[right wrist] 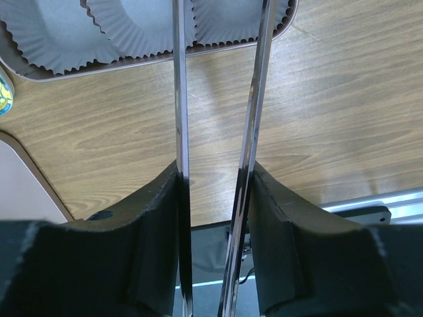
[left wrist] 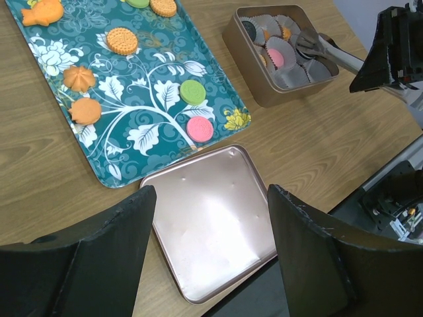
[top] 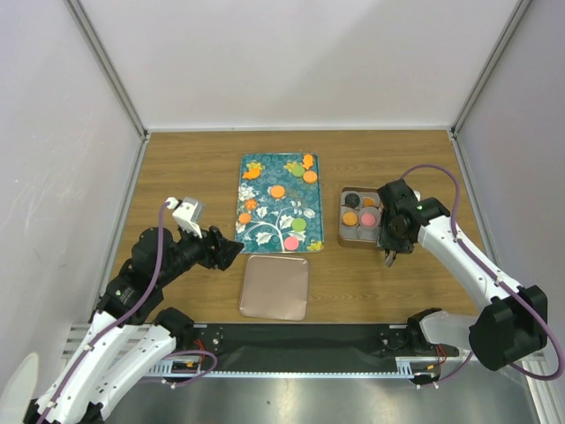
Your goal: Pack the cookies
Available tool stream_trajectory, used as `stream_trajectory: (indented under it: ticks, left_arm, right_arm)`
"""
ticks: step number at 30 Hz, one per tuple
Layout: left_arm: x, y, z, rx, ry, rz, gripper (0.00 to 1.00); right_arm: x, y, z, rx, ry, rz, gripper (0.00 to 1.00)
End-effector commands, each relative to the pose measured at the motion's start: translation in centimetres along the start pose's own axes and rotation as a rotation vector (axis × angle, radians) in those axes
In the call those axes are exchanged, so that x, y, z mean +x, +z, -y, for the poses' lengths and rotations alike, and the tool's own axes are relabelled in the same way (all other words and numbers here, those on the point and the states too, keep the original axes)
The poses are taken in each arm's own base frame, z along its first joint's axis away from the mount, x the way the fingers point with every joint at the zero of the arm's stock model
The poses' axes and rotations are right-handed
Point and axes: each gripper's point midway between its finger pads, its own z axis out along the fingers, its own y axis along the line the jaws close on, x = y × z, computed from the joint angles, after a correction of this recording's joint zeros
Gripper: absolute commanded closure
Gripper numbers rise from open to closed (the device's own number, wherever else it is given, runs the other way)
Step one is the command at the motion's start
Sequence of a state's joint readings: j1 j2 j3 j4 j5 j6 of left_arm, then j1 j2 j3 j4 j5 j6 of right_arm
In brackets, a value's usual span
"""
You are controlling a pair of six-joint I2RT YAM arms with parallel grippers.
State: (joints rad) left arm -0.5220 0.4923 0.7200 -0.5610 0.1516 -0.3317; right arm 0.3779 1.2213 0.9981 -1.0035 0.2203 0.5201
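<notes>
Several cookies lie on the teal tray (top: 265,231): orange (top: 277,191), green (top: 298,224) and pink (top: 290,243). The left wrist view shows them too: orange (left wrist: 122,40), green (left wrist: 193,92), pink (left wrist: 199,128). A rose-gold tin (top: 342,238) with paper cups holds an orange (top: 350,218), a pink (top: 368,217) and a black cookie (top: 352,198). My right gripper (top: 393,231) is shut on metal tongs (right wrist: 180,99), whose tips reach over the tin (left wrist: 258,72); no cookie shows between them. My left gripper (top: 231,252) is open and empty, above the tin lid's (left wrist: 211,231) left edge.
The rose-gold lid (top: 275,287) lies flat in front of the tray, near the table's front edge. Empty grey paper cups (right wrist: 139,26) fill the near side of the tin. White walls enclose the table on three sides.
</notes>
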Motion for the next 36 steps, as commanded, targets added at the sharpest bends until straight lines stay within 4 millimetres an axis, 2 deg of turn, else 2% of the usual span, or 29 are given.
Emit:
stream_trajectory:
  ticks: [1, 10, 17, 24, 28, 33, 34, 36]
  left_arm:
    - [-0.7, -0.1, 0.3, 0.007, 0.008, 0.031, 0.25]
    - [-0.6, -0.1, 0.3, 0.006, 0.008, 0.03, 0.25]
    - [-0.6, -0.1, 0.3, 0.006, 0.009, 0.03, 0.25]
    - [-0.6, -0.1, 0.2, -0.001, 0.007, 0.029, 0.25]
    - [-0.5, -0.1, 0.1, -0.005, 0.005, 0.027, 0.25]
    - [-0.5, 0.1, 0.0, -0.013, 0.004, 0.023, 0.25]
    - [-0.5, 0.1, -0.1, -0.015, 0.005, 0.021, 0.25]
    - [-0.4, 0.1, -0.2, -0.021, 0.001, 0.018, 0.25]
  right_arm:
    - [-1.3, -0.5, 0.0, -0.004, 0.004, 0.056, 0.56]
    - [-1.4, -0.6, 0.0, -0.006, 0.005, 0.061, 0.51]
    - [-2.0, -1.5, 0.0, -0.017, 0.005, 0.082, 0.51]
    - [-3.0, -3.1, -0.6, -0.059, 0.011, 0.12, 0.51]
    - [-3.9, -4.6, -0.9, -0.078, 0.011, 0.152, 0.52]
    - [-4.8, -6.6, -3.0, -0.121, -0.031, 0.196, 0.53]
    - [-4.4, -6.7, -4.4, -0.133, -0.073, 0.185, 0.53]
    - [-4.9, -7.8, -6.4, -0.16, -0.111, 0.212, 0.52]
